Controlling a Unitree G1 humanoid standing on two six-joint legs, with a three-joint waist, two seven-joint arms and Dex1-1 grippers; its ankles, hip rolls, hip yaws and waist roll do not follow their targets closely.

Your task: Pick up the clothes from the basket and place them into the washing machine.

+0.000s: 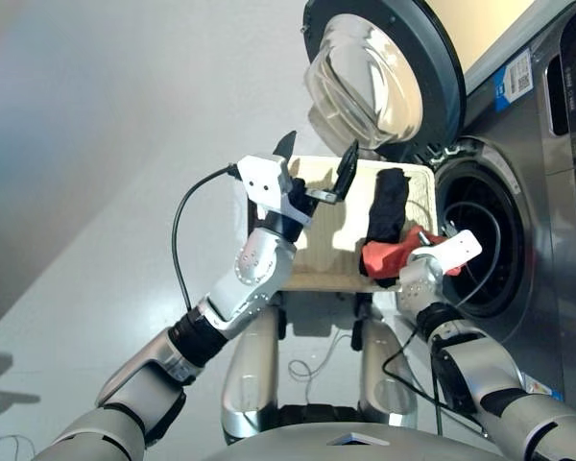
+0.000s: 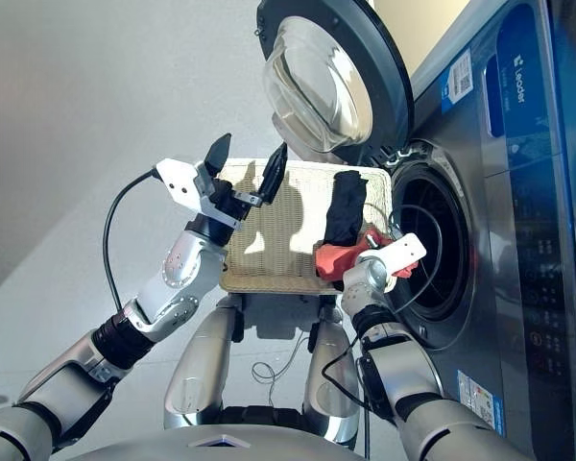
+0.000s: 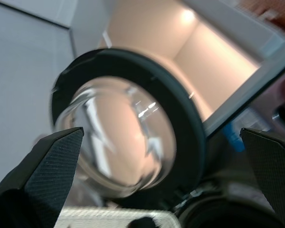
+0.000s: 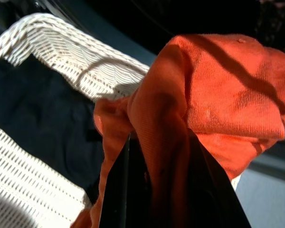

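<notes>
Two bundles in sight, neither yet inside the washing machine (image 1: 547, 192). Counts as roughly the middle of the job, judged from how things lie.

Orange-red bundle (image 1: 384, 257): pinched in the right gripper (image 1: 418, 252), bunched and draped over its dark fingers in the right wrist view, raised off the weave at the basket's near right corner, just beside the drum opening (image 1: 480, 250) but not yet through it.

Black bundle (image 1: 389, 202): lies lengthwise in the basket (image 1: 317, 259) along its right side, untouched by either claw, its near end next to the orange-red cloth.

Navy bundle: nowhere visible. Could be in the drum already, but cannot tell; shows only darkness and a loop of cable there.

Left gripper (image 1: 319, 154): spread wide, empty, raised above the basket's bare left half and aimed toward the door (image 1: 374, 77).

Door swung fully open, so nothing blocks the way in.

Left to do, most likely: carry the orange-red bundle rightward into the opening, release it, then fetch the black one.
</notes>
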